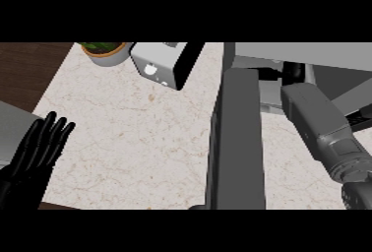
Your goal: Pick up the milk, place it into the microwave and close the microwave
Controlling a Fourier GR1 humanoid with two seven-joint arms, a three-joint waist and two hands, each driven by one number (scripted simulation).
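The biggest thing in view is the counter (pixel 138 138), one pale speckled top that fills most of the scene, with dark wooden floor showing past its far left corner. Next in size is the microwave (pixel 291 51), a single grey box at the far right, and its one door (pixel 236 142), which stands swung wide open and runs as a long dark slab from far to near down the middle right. One grey forearm, the right one, reaches from the near right corner up into the microwave's opening; the right hand itself is hidden inside or behind the housing, so whether its fingers are curled or straight cannot be told, nor whether it has anything in them. The milk shows nowhere on the counter; it may be in that hidden hand or already inside the microwave, but the view does not settle which. Judging from this, the pick-up looks done and the placing is either under way or just finished, while the closing is plainly left, since the door is wide open. Smaller things follow: one toaster (pixel 161 63), silvery with a dark side, at the far middle, and one potted plant (pixel 108 50) just left of it at the far edge. The left hand (pixel 33 152) rests at the near left edge, fingers straight and pointing away, holding nothing.
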